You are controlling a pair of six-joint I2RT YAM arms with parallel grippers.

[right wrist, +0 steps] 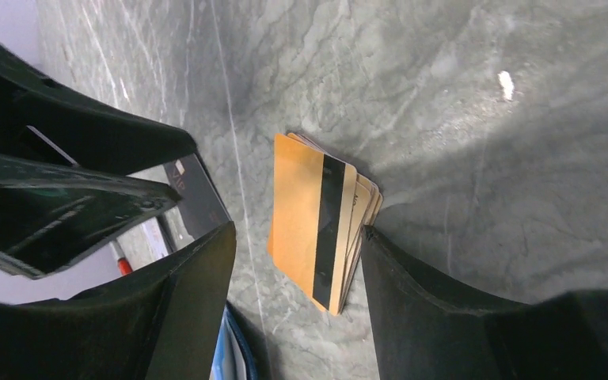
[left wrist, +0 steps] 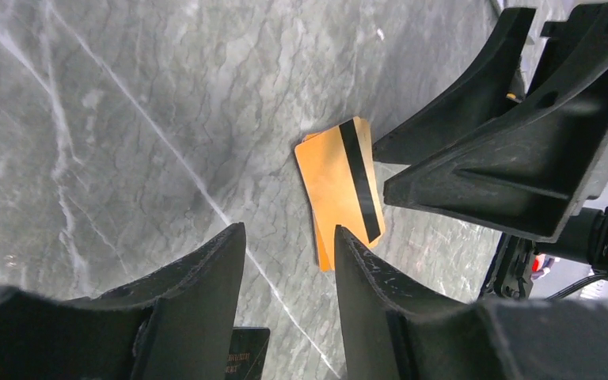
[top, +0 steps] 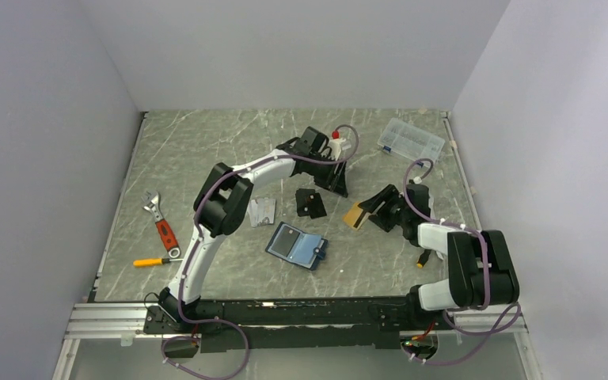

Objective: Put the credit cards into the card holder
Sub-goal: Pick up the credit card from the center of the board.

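While both grippers faced each other right of centre, the orange-gold credit cards (right wrist: 317, 229) lay as a small fanned stack flat on the marble table (top: 206, 158), dark stripe up. Right gripper (right wrist: 297, 233) straddled the stack, jaws spread. One finger (right wrist: 412, 309) sat right at the stack's edge, and there was a clear gap to the other finger, so no pinch. Left gripper (left wrist: 289, 237) sat just beyond the stack on the far-left side, jaws spread. A corner of the stack went out of sight behind one fingertip, so contact could not be told.

The card holder (top: 297, 244) lay open, lighter blue inside up, nearer than the stack and to its left, apart from both grippers. Silver-grey credit cards (top: 261, 211) lay left of centre, just beside the left arm's elbow. A flat black rectangle (top: 310, 203) lay between them and the orange stack.

A wrench (top: 161, 226) and screwdriver (top: 157, 261) lay at the left side. A clear plastic box (top: 412, 141) lay at far right.
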